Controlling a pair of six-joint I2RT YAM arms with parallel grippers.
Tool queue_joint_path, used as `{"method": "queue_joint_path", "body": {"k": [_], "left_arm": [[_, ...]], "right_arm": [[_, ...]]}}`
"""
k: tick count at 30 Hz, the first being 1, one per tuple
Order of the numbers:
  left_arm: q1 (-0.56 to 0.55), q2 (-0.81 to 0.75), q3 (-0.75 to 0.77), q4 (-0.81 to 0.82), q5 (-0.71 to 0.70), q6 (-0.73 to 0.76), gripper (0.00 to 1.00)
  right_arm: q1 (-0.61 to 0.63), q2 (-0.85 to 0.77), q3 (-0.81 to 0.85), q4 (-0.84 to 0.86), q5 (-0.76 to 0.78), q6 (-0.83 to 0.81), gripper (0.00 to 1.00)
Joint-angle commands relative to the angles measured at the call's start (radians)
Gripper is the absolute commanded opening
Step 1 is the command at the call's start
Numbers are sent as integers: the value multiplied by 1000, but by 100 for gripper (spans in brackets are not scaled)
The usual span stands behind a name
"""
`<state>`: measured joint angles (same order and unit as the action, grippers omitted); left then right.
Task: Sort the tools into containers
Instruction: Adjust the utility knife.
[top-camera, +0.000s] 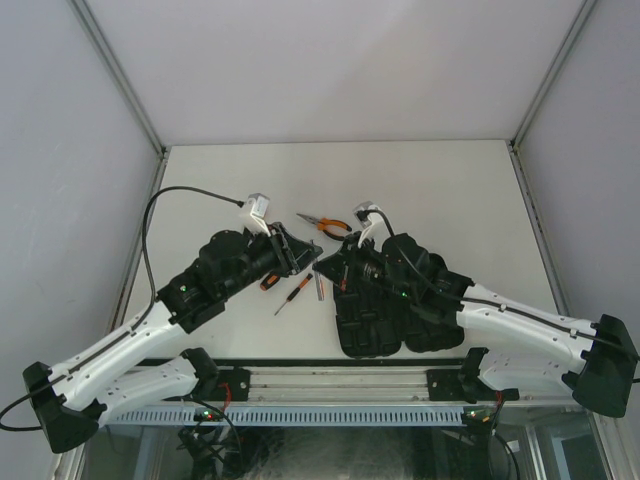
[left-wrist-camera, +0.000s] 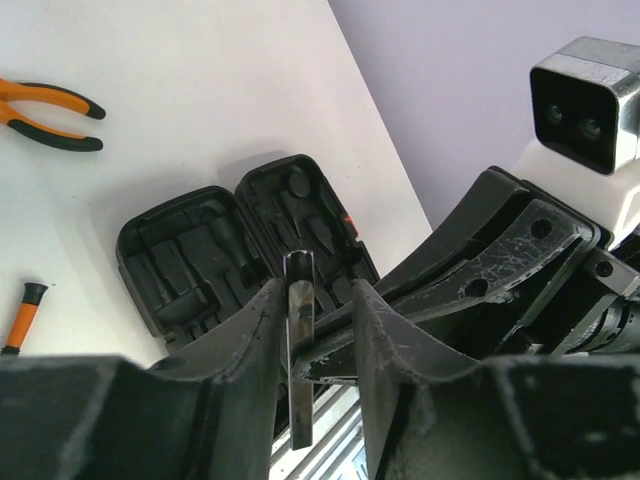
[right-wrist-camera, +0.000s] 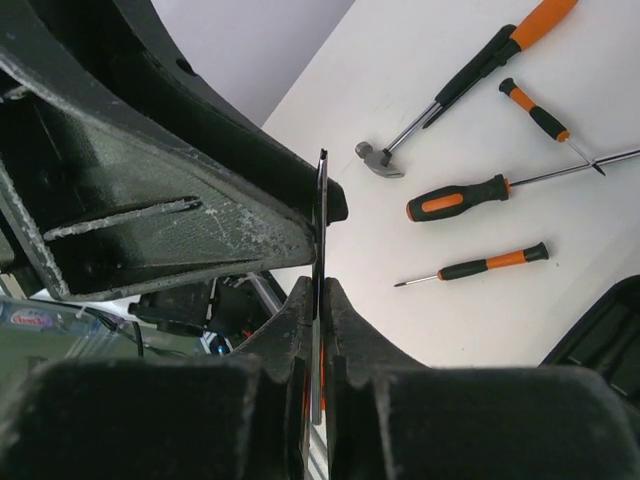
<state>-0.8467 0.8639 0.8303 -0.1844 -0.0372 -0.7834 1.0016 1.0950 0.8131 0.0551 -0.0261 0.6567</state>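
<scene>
Your right gripper (right-wrist-camera: 320, 292) is pinched tight on a flat metal tool (right-wrist-camera: 321, 215). It shows edge-on as a thin dark strip standing up out of the jaws, with a bit of orange low between the fingers. Your left gripper (left-wrist-camera: 316, 292) is part open around the same strip: the worn, scuffed left finger is against it, with a gap on the other side. From the left wrist the strip looks dull grey and square-ended.

The black case (left-wrist-camera: 185, 250) lies open mid-frame behind the strip, both halves showing moulded slots and an orange latch spot on the right half. Orange-handled pliers (left-wrist-camera: 45, 115) lie upper left on the white table (left-wrist-camera: 220, 70). In the right wrist view, upper right: hammer (right-wrist-camera: 378, 162), thick screwdriver (right-wrist-camera: 455, 203), thin screwdriver (right-wrist-camera: 485, 263), all lying loose.
</scene>
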Motion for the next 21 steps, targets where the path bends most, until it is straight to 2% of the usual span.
{"method": "queue_joint_path", "body": {"k": [1,10,14,18,21], "left_arm": [[-7,0,-26,64,41,10,34],[-8,-2,-26,68,54,26,1],[-7,-12,-28,68,54,35,0],[-7,-28,-28,73,65,57,0],[-8,-50,-25,80,79,79,0]], "right_arm": [[5,-15,43,41,-47,-79,0],[-1,-17,42,40,-72,-101,1],[-1,-33,41,30,-71,-107,6],[-1,-62,40,5,-63,-120,25],[-2,-93,35,-18,-69,-142,34]]}}
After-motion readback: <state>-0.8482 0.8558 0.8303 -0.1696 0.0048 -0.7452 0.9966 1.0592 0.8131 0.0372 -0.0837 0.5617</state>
